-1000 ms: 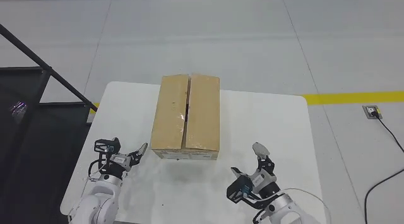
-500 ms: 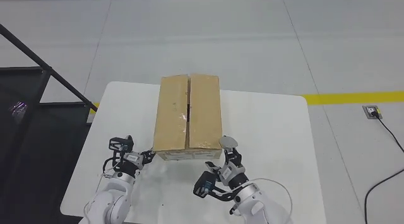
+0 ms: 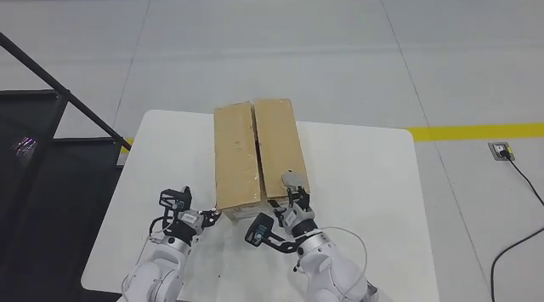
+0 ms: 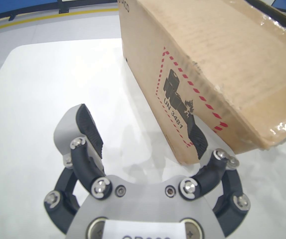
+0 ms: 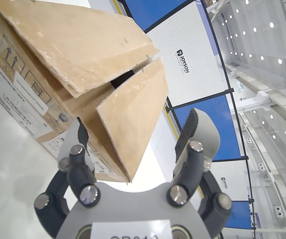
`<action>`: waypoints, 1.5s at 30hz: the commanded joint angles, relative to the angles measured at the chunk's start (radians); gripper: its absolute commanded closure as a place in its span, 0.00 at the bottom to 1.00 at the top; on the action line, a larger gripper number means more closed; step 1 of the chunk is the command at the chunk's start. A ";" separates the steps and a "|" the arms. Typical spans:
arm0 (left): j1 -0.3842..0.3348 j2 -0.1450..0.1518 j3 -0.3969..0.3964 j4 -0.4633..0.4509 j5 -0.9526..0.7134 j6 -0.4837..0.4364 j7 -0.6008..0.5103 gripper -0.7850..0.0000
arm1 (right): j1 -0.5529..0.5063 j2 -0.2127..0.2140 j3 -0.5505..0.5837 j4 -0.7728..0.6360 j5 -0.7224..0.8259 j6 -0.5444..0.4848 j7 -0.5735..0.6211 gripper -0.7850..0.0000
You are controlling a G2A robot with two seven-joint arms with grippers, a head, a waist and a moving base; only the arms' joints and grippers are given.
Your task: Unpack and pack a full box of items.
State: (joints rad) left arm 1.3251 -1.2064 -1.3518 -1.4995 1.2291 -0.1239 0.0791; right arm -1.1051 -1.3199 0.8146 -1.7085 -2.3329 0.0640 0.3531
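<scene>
White table (image 3: pixel 361 183) bears box (image 3: pixel 255 153); battery-hazard label (image 4: pixel 180 100) faces left hand (image 4: pixel 138 118).

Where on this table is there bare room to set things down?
Widest bare patch of the white table: between the brown cardboard box and the table's right edge. A narrower strip runs along the box's left side. Crowded at the box's near end, where the left gripper and right gripper sit.
</scene>
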 commanded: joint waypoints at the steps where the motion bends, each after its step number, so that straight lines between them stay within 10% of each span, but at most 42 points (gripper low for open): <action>1: 0.000 -0.001 0.003 0.000 0.005 -0.001 0.000 0.00 | 0.005 -0.007 -0.001 0.014 0.002 0.025 0.000 0.53; 10: -0.001 -0.004 0.008 0.008 0.013 -0.003 -0.004 0.00 | 0.014 -0.025 0.008 0.040 0.001 0.017 -0.005 0.56; 14: 0.001 -0.005 0.004 0.005 0.014 0.001 0.003 0.00 | 0.018 -0.033 0.013 0.050 0.004 0.009 -0.017 1.00; 35: 0.060 0.008 -0.106 -0.012 0.000 -0.034 0.011 0.00 | -0.222 0.003 0.143 -0.173 -0.045 -0.072 -0.207 1.00; 38: 0.080 0.010 -0.098 -0.026 0.035 -0.068 0.012 0.00 | -0.259 0.008 0.159 -0.204 -0.053 -0.088 -0.217 0.00; 45: 0.127 0.017 -0.092 -0.052 0.087 -0.144 0.031 0.00 | -0.308 0.016 0.188 -0.246 -0.060 -0.120 -0.235 0.00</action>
State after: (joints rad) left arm 1.4415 -1.1906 -1.4429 -1.5451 1.3102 -0.2541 0.1048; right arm -1.4071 -1.3053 0.9999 -1.9484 -2.3920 -0.0494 0.1222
